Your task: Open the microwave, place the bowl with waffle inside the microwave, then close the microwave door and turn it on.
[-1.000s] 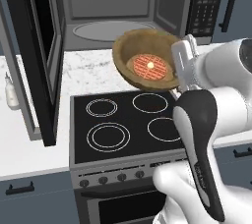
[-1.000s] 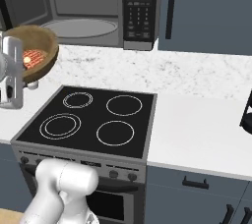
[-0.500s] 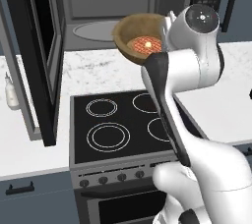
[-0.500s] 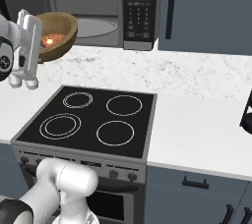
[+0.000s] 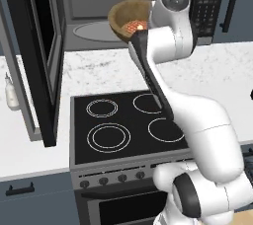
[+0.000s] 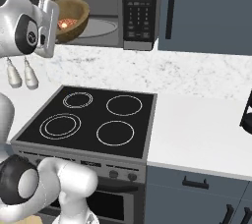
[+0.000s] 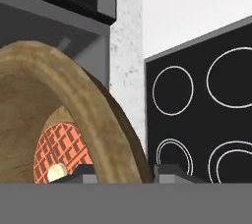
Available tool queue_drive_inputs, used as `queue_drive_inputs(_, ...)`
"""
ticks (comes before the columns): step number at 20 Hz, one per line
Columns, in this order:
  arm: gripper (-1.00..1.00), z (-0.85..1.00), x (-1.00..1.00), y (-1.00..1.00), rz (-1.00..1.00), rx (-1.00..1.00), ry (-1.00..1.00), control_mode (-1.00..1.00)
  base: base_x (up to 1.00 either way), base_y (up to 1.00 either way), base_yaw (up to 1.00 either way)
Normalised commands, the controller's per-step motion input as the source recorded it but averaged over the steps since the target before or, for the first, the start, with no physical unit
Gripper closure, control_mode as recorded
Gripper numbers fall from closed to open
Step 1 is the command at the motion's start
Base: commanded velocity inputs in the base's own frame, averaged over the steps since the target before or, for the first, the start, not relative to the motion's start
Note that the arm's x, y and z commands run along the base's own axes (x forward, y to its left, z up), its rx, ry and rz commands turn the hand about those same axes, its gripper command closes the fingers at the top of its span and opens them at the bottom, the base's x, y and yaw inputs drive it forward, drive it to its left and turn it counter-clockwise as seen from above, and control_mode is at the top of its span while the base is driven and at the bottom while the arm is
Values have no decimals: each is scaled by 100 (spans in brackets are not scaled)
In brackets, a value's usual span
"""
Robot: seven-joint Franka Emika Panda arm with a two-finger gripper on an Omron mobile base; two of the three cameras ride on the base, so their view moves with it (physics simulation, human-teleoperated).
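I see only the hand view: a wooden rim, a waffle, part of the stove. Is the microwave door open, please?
Observer: Yes. The door stands swung out to the left, and the grey cavity of the microwave is open.
Operator: Where is the bowl compared with the opening?
Observer: The bowl hangs tilted in front of the opening, above the turntable, not set down.
Operator: Is the tool holding it firmly?
Observer: The tool grips the bowl's rim, one finger inside and one outside; the waffle lies in the bowl.
Operator: Anything on the counter near the door?
Observer: A small pale bottle stands left of the door.
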Motion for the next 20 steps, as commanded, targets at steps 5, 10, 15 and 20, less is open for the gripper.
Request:
queue_drive_inputs(5, 100, 7, 99, 4, 0, 0, 0, -100, 0, 0, 0)
queue_drive_inputs(10, 100, -11, 97, 4, 0, 0, 3, -100, 0, 0, 0)
queue_drive_inputs(15, 100, -22, 87, 7, 0, 0, 5, -100, 0, 0, 0)
queue_drive_inputs(20, 100, -36, 71, 4, 0, 0, 3, -100, 0, 0, 0)
